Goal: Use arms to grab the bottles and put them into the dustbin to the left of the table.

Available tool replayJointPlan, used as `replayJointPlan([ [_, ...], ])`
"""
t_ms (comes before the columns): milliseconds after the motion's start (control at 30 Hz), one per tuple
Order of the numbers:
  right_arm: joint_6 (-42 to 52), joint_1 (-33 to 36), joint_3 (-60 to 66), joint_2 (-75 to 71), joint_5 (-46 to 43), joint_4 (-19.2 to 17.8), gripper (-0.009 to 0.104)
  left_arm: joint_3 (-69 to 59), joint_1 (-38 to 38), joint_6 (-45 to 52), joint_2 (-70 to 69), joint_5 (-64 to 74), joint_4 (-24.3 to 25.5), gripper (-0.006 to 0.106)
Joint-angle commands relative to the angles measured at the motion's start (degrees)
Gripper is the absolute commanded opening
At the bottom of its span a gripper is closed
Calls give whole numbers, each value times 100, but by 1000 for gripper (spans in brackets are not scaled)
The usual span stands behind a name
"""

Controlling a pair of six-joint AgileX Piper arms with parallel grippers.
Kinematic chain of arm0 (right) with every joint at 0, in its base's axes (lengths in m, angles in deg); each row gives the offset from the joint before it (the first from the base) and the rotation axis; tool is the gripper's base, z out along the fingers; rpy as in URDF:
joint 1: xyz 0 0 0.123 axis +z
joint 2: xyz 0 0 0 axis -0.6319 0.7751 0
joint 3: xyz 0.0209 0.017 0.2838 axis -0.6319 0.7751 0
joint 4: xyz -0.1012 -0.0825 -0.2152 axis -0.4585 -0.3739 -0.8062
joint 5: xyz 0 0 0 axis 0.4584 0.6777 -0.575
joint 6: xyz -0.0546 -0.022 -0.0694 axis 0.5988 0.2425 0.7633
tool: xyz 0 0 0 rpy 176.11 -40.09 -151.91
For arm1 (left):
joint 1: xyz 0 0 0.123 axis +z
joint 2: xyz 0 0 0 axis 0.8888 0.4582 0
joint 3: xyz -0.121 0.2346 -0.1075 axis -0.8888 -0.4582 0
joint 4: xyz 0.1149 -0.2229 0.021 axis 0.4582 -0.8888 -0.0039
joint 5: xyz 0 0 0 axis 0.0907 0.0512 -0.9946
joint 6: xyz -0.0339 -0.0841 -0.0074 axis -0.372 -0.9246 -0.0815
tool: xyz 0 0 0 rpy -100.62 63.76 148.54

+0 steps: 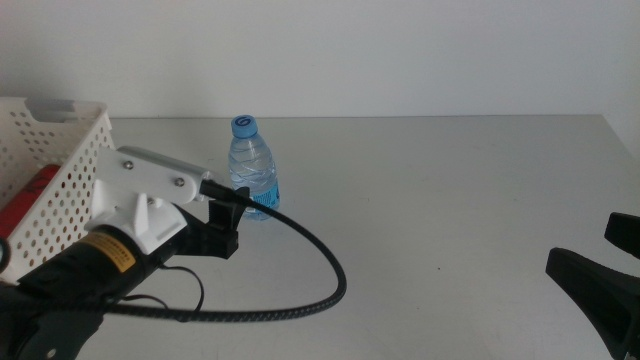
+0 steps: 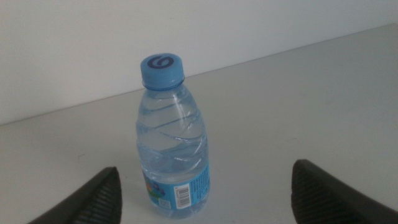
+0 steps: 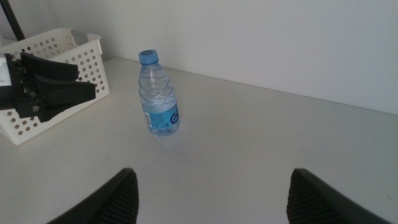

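I counted one bottle (image 1: pixel 250 166) standing upright on the table (image 1: pixel 450 200), a small clear one with a blue cap and a blue label low on its body. It stood toward the back of the table, just right of the bin (image 1: pixel 55 180).

One bin was in sight, white with round holes in its sides, at the table's left edge. Through its rim I could make out something red (image 1: pixel 30 195) lying inside, but I could not tell what it was.

I had two arms in play. My left gripper (image 1: pixel 222 222) sat just in front of the bottle, its black tip close to the bottle's lower half. In the left wrist view the two jaws stood wide apart with the bottle (image 2: pixel 172 143) between and beyond them, touching neither. So the left gripper (image 2: pixel 205 193) was open and held nothing. A thick black cable (image 1: pixel 310 270) looped from that arm across the table.

My right gripper (image 1: pixel 600 275) waited low at the right edge of the middle view, well apart from the bottle. Its wrist view showed both jaws spread wide and empty, with the bottle (image 3: pixel 158 93), the bin (image 3: pixel 59 81) and the left gripper (image 3: pixel 53 90) far ahead of them.
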Motion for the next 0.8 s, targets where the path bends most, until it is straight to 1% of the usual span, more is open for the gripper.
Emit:
replayJointPlan([
  [0, 72, -51, -138, 4, -419, -41, 61, 399, -38, -90, 196, -492, 66, 93],
  [167, 72, -51, -138, 4, -419, -41, 61, 831, 122, -200, 758, -492, 327, 93],
  [367, 72, -51, -138, 4, -419, -41, 61, 1256, 519, -899, 1211, -499, 1269, 93],
  [433, 72, -51, -138, 4, -419, -41, 61, 1375, 601, -1038, 1389, -520, 1487, 93],
  [500, 72, -51, -138, 4, -419, -41, 61, 1468, 668, -1130, 1606, -621, 1564, 93],
  [633, 72, -51, -138, 4, -419, -41, 61, 1623, 772, -1275, 2007, -1003, 1563, 93],
  [767, 72, -51, -138, 4, -419, -41, 61, 1900, 772, -1303, 2401, -1096, 1543, 93],
])
